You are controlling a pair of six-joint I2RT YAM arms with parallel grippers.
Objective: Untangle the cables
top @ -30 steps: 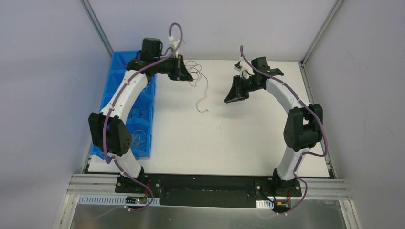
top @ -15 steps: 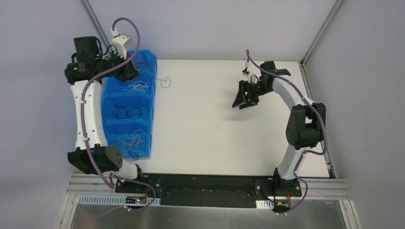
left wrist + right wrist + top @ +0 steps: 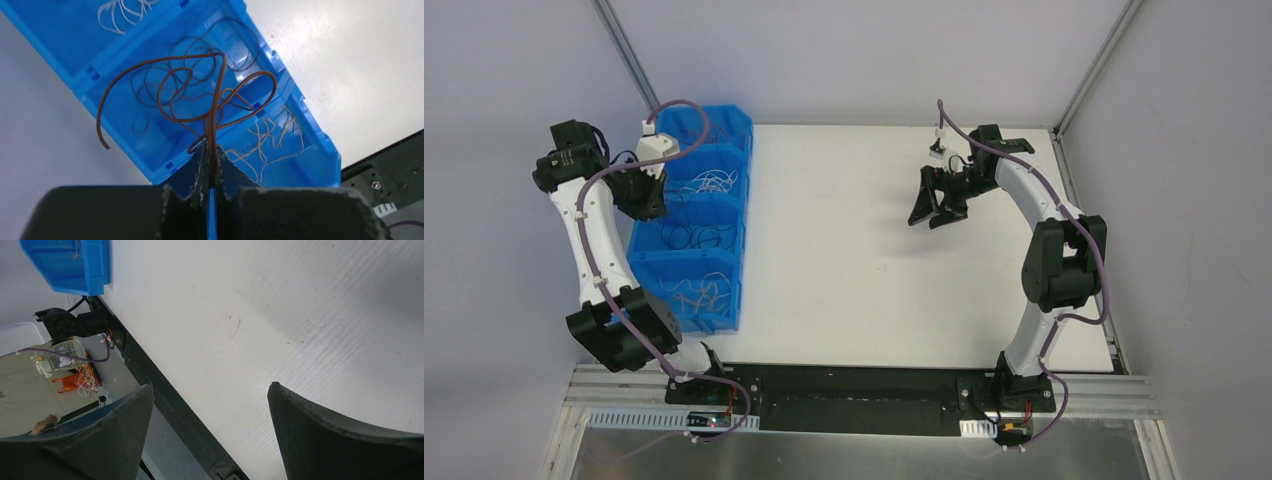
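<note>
My left gripper is shut on a thin brown cable that loops up from its tips. It hangs over the left side of a blue divided bin. In the top view the left gripper is at the bin's left wall. The bin's compartments hold white cables, dark cables and pale ones. My right gripper hovers over the far right of the white table. The right gripper is open, with nothing between its fingers.
The blue bin runs along the table's left edge. Grey walls and metal frame posts enclose the table. A black base rail lies at the near edge, beyond it a metal surface.
My left arm swung left from the table's far middle to the bin's left side, cable still held. The right gripper opened wide. The loose cable seen on the table earlier no longer shows there.
</note>
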